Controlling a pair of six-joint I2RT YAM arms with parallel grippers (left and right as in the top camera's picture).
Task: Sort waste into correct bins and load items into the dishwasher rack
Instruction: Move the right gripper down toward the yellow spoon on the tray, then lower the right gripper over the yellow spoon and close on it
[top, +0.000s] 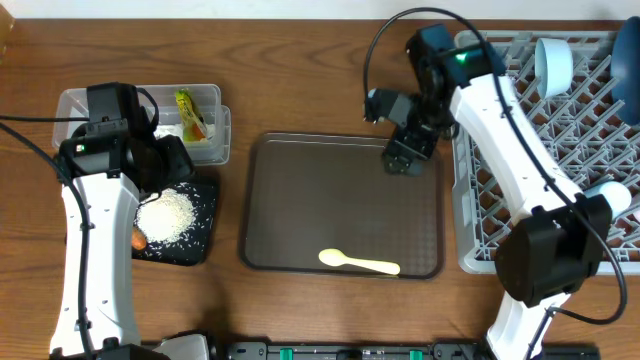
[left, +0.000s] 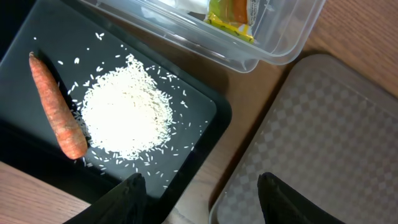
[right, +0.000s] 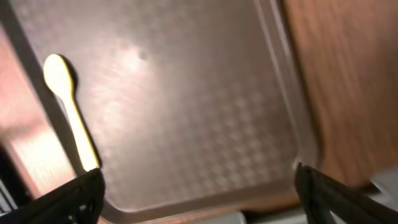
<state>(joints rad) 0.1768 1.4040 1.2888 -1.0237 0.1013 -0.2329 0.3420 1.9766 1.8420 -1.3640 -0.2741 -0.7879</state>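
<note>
Right gripper (right: 199, 177) hovered open and empty over the brown tray (right: 186, 93), probably to fetch the cream spoon (right: 71, 112) beyond its fingertips. Left gripper (left: 200, 183) gaped empty just short of the rice (left: 124, 115).

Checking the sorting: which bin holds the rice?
The black tray, with the rice beside the carrot; the clear tub holds the packet.

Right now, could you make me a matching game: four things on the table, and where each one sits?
Things:
1. spoon
2. carrot
3. packet
4. cup

Places:
A. clear tub
B. rack
C. brown tray
D. black tray

Pairs: 1-C, 2-D, 3-A, 4-B.
</note>
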